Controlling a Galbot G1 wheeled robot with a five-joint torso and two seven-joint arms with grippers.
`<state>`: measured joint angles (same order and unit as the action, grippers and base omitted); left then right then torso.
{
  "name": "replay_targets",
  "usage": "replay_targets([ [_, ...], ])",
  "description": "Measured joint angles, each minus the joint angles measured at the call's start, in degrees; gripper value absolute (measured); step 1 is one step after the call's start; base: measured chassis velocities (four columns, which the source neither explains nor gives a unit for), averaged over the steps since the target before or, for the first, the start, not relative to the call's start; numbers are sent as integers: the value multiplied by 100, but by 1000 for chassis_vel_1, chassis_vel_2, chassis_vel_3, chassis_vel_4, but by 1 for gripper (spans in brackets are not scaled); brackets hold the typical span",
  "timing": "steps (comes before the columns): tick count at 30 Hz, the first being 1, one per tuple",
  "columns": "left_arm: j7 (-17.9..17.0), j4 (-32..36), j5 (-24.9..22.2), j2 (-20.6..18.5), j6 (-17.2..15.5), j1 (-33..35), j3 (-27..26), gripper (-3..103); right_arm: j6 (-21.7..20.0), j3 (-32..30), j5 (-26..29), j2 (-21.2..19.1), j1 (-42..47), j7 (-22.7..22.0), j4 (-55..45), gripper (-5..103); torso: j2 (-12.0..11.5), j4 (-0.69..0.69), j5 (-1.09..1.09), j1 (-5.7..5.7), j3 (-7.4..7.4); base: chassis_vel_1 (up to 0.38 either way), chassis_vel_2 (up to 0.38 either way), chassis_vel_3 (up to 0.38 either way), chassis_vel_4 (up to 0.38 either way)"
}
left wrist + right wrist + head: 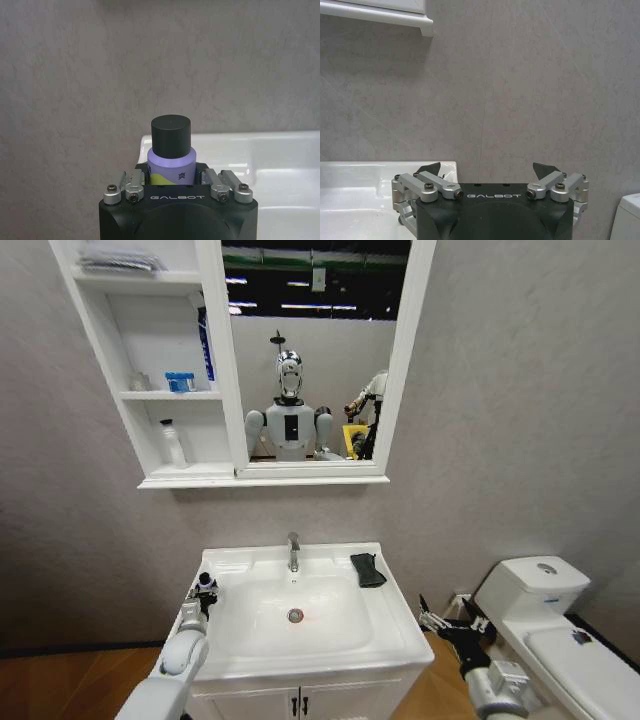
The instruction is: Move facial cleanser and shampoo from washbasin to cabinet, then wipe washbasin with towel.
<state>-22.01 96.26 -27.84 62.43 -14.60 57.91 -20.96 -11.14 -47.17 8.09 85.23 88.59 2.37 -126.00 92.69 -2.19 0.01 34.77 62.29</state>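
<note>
Grey bathroom wall behind white cabinet with 3 shelves; 1 clear bottle already on lowest shelf. Washbasin below, black towel on rim right of tap. Left pincer clamped on purple bottle, black cap, at basin's left edge. Right pincer apart, idle beside basin. Judgement: transfer step underway; next needs lift to shelf, wipe pending.

Black towel on washbasin rim

Both arms are white with rounded grey joints; the left gripper and right gripper share black housings lettered GALBOT, silver screw-fastened linkages and black fingertips, flanking the washbasin
</note>
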Motion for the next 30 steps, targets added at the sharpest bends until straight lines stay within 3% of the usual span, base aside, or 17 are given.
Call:
replay_targets([
  [1,0,0,0,0,0,0,0,43,0,0,0,0,0,0,0,100,0,0,0,0,0,0,0,0,0],
  [3,-434,1269,-698,-551,-488,128,-125,43,-3,39,-34,3,-26,0,51,100,0,-1,-3,0,-1,0,0,0,0],
  [4,-434,1269,-698,-551,-488,128,-125,43,-3,39,-34,3,-26,0,51,100,0,-1,-3,0,-1,0,0,0,0],
  [6,-862,2027,-1535,-1219,-942,60,-230,43,-4,68,-51,27,-48,-1,75,100,0,2,3,-1,0,0,0,0,0],
  [7,-862,2027,-1535,-1219,-942,60,-230,43,-4,68,-51,27,-48,-1,75,100,0,2,3,-1,0,0,0,0,0],
  [9,-1457,2736,-2699,-2207,-1497,-339,-406,43,-7,87,-57,45,-79,-4,108,100,0,1,-4,-1,-1,0,0,0,0],
  [10,-1457,2736,-2699,-2207,-1497,-339,-406,43,-7,87,-57,45,-79,-4,108,100,0,1,-4,-1,-1,0,0,0,0],
  [12,-1729,3040,-3520,-2817,-1799,-804,-476,43,-7,121,-67,47,-79,-4,113,100,0,0,2,-1,-1,0,0,0,0],
  [13,-1729,3040,-3520,-2817,-1799,-804,-476,43,-7,121,-67,47,-79,-4,113,100,0,0,2,-1,-1,0,0,0,0],
  [14,-1846,3155,-4018,-3185,-1954,-1193,-492,43,-6,145,-71,51,-55,-1,113,100,0,-1,-2,-1,-1,0,0,0,0],
  [16,-1989,3196,-4581,-3514,-2117,-1704,-446,43,-4,158,-86,57,-38,-1,112,100,0,-1,0,-1,-1,0,0,0,0],
  [20,-2085,3181,-5042,-3747,-2257,-2181,-357,43,-2,163,-90,46,-17,3,105,100,0,-1,-1,-1,-1,0,0,0,0],
  [23,-2109,3079,-5600,-3971,-2469,-2672,-228,43,-2,161,-90,14,-15,8,90,100,0,0,0,-1,-1,0,0,0,0],
  [25,-2009,2736,-6224,-4171,-2723,-3309,-12,43,-2,151,-84,-36,-26,10,84,100,0,-1,0,-1,-1,0,0,0,0],
  [26,-2009,2736,-6224,-4171,-2723,-3309,-12,43,-2,151,-84,-36,-26,10,84,100,0,-1,0,-1,-1,0,0,0,0],
  [28,-1553,2237,-6237,-4269,-2796,-4062,422,43,-3,152,-80,-55,-26,12,66,100,0,1,0,-1,-1,0,0,0,0],
  [30,-1431,2051,-6200,-4246,-2800,-4408,716,43,-5,158,-80,-60,-23,13,62,100,-1,1,0,-1,0,0,0,0,0],
])
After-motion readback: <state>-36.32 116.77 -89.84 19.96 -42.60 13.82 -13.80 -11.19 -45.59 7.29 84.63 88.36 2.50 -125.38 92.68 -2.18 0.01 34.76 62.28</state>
